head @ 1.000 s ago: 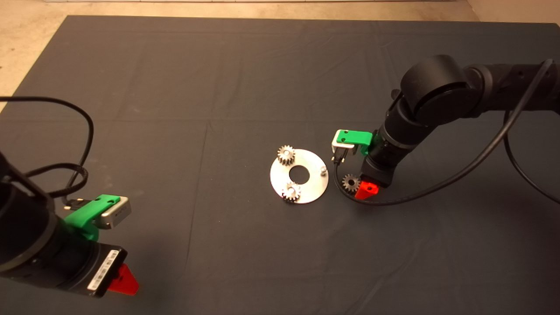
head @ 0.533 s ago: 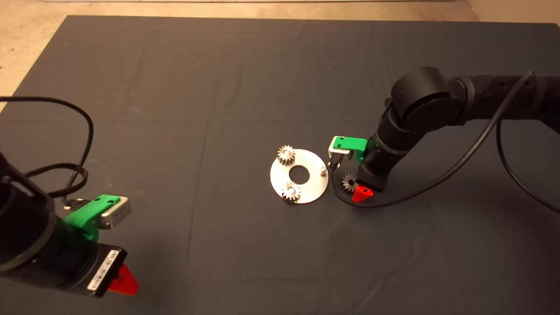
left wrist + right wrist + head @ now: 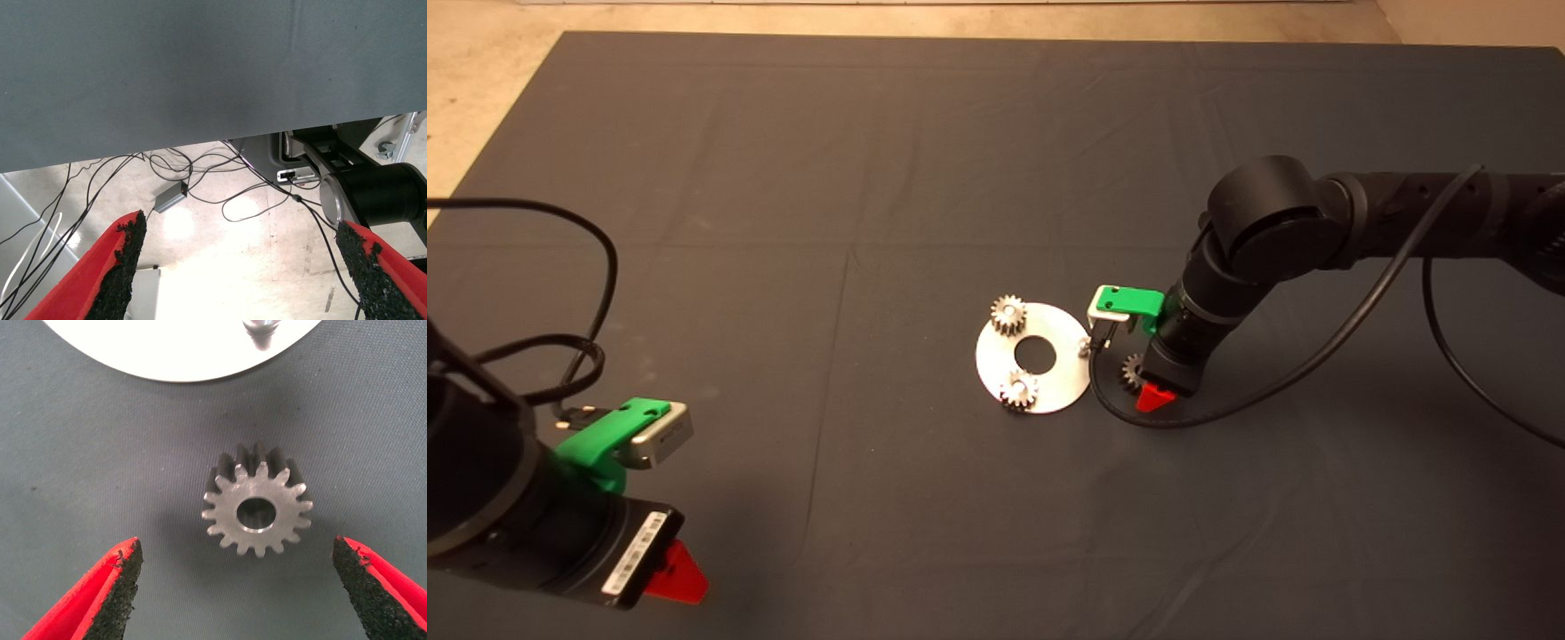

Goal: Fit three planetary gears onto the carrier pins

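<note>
Two planetary gears (image 3: 1008, 314) (image 3: 1018, 389) already sit on carrier pins of the disc (image 3: 1069, 373) in your head view; the third gear (image 3: 1131, 371) lies on the mat (image 3: 871, 222) just beside the disc's right edge, under the right gripper (image 3: 1149, 391). Your left gripper (image 3: 676, 573) waits at the lower left.

From the left wrist, you see its fingers (image 3: 123, 260) spread wide over the mat edge and floor cables (image 3: 200, 173).

From the right wrist, your fingers (image 3: 117, 583) stand wide apart either side of the loose gear (image 3: 257, 510), not touching it; the free pin (image 3: 260, 330) stands beyond.
</note>
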You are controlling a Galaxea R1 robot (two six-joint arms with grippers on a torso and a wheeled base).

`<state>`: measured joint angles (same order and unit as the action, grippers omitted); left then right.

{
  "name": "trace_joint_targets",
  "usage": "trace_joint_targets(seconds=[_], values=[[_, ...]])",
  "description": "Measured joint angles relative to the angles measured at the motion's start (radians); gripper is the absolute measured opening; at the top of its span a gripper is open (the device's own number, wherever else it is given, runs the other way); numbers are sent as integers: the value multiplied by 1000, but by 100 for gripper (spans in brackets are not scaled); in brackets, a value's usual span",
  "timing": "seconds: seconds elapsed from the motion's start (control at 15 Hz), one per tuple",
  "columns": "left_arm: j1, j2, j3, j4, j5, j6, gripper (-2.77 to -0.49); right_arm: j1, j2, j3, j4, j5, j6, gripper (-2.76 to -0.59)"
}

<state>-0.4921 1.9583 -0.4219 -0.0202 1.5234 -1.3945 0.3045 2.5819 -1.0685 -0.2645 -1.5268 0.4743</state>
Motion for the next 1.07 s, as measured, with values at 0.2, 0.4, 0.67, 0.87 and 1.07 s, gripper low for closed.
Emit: trace_joint_targets(seconds=[0.2, 0.4, 0.67, 0.87, 1.07], values=[[0, 0, 1, -2, 0, 0, -124, -9, 16, -18, -2, 0, -2, -140], [0, 0, 7, -3, 0, 0, -124, -23, 29, -45, -5, 0, -8, -153], [-2, 0, 13, -10, 0, 1, -124, -30, 45, -74, -9, 0, -14, -166], [-2, 0, 14, -11, 0, 1, -124, -30, 51, -87, -17, 0, -18, -178], [-2, 0, 16, -12, 0, 2, -124, -30, 53, -94, -25, 0, -18, -189]])
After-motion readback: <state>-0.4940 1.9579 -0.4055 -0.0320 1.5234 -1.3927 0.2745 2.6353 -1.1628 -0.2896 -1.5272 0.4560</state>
